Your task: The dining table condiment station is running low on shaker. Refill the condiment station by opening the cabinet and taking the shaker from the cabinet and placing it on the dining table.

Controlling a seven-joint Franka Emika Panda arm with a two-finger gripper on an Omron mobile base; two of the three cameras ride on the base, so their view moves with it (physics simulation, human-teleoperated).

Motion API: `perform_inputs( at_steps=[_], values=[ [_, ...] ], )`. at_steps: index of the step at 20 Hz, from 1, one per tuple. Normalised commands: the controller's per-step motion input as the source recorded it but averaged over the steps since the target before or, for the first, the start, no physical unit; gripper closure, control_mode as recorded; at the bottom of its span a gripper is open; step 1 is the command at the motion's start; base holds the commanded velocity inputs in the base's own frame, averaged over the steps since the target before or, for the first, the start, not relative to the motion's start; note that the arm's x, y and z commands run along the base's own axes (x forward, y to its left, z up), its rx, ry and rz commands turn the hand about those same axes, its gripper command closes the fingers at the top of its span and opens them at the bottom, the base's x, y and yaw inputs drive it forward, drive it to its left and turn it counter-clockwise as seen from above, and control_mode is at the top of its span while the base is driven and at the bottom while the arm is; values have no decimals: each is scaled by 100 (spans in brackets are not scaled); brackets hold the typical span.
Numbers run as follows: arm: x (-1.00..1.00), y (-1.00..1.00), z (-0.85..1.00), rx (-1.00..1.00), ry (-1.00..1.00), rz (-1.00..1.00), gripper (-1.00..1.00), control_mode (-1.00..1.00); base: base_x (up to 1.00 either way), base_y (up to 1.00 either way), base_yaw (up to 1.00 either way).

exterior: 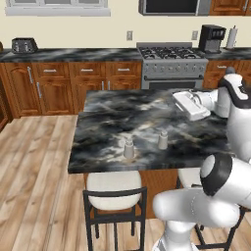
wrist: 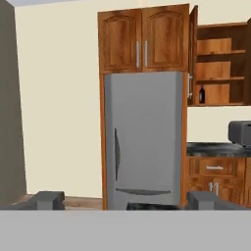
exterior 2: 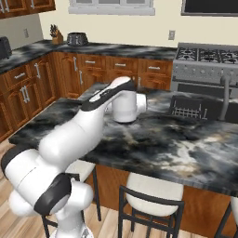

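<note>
Over the dining table (exterior: 112,117), the arm reaches level, jaws apart.

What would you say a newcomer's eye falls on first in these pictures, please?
Probably the dining table, whose marbled top carries two small pale shakers standing apart near its front edge, above a white-cushioned stool. Next, the white arm stretched low over the table. In the hand view, the cabinet right of the grey refrigerator stands open, a dark bottle on its bottom shelf.
</note>
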Motion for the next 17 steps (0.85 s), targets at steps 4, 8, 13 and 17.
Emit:
perform_inputs(
  at_steps=[4,8,13,17],
  values=[
    [-35,66,51,-12,0,-10,-100,-100,0,0,0],
    [3,83,0,-12,0,-18,-100,-100,0,0,0],
    [20,58,0,-4,5,-14,-100,-100,0,0,0],
    [2,29,0,0,5,-7,-100,-100,0,0,0]
  ],
)
